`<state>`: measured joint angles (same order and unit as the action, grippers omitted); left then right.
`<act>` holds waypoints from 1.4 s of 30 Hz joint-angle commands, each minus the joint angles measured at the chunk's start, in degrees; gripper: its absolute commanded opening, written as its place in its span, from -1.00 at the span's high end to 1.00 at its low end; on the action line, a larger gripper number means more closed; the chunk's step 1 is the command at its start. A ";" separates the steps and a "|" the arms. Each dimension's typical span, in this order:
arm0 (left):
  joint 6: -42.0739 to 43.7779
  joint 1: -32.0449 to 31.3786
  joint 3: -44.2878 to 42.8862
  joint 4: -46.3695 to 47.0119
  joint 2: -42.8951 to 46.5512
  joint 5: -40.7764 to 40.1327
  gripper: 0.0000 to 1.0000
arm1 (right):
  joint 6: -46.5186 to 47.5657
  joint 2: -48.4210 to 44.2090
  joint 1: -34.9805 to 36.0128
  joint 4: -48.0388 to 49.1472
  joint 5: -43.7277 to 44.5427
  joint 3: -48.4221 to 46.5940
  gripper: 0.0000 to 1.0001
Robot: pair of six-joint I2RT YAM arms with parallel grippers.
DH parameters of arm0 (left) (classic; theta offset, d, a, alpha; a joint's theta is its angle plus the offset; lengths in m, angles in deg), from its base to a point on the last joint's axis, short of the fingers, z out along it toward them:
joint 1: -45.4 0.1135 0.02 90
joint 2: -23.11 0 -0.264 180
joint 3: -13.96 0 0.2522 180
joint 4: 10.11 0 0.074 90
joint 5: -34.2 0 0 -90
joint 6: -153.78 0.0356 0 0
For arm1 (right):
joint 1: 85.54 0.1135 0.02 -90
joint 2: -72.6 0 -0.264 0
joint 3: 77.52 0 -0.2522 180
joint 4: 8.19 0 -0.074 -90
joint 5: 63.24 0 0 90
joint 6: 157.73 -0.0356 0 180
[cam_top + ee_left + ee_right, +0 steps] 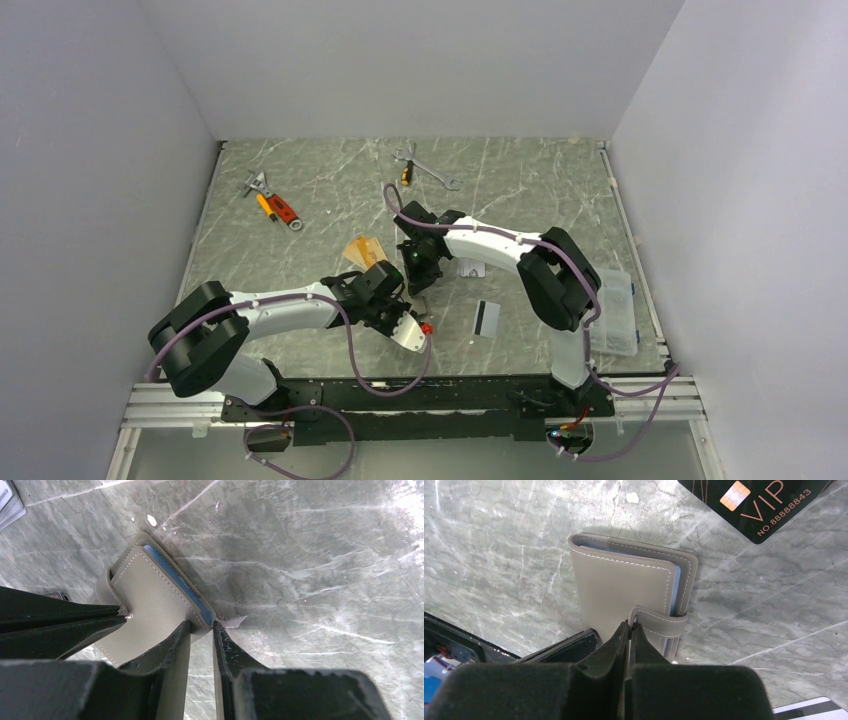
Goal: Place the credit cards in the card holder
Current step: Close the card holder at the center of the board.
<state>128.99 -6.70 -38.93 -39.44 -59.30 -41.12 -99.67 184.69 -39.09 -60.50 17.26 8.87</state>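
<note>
1. My right gripper [630,626] was clenched on the closing strap [659,622] of the card holder [624,587]. Both fingers were pressed flat together on the tab beside its snap.
2. The card holder lay folded shut and flat on the marbled table [550,200], taupe cover up. A strip of blue lining showed along its open edge.
3. My left gripper [201,626] sat at the holder's 5 o'clock corner in my left wrist view. Its jaws stood narrowly apart, one finger on the cover and the other just past the edge, with the blue-lined edge between them. I could not tell whether they were squeezing it.
4. From overhead, my two grippers met just toward 6 o'clock from the table's middle. Between them they hid the holder.
5. The orange card [363,250] lay near that meeting point, at its 10 o'clock. The white card with the black stripe [487,317] lay at its 4 o'clock, apart from both grippers.
6. In my right wrist view, the black card [759,505], lettered VIP and bearing a chip, lay at the holder's 1 o'clock, not touching it.
7. A wrench [425,168] lay toward the table's 12 o'clock and an orange-handled tool [280,210] toward 10 o'clock. A clear plastic box [615,310] sat at the 4 o'clock edge.
</note>
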 commanded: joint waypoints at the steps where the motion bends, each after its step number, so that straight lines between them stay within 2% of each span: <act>1: 0.27 -0.12 0.06 -2.64 0.07 0.36 0.48 | -1.57 -3.10 -0.27 4.64 -0.84 0.65 1.00; 19: -0.08 -0.12 0.29 -2.16 0.06 -0.31 0.52 | -0.67 1.49 1.30 0.51 0.44 -0.65 1.00; 35: -0.96 0.51 -0.65 -2.40 1.10 -0.43 0.41 | -1.64 7.55 3.90 -1.73 3.15 -1.11 1.00; 39: -1.44 1.47 -1.23 -3.04 1.93 -0.18 0.38 | -2.72 7.83 4.17 -1.08 4.19 1.27 1.00; 42: -1.77 2.47 -1.68 -3.67 3.36 0.02 0.29 | -3.65 7.57 4.20 -0.62 5.01 3.40 1.00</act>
<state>128.38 -5.80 -38.93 -40.25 -58.65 -41.30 -101.14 187.21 -37.10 -61.92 20.78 6.81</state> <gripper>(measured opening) 0.331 0.013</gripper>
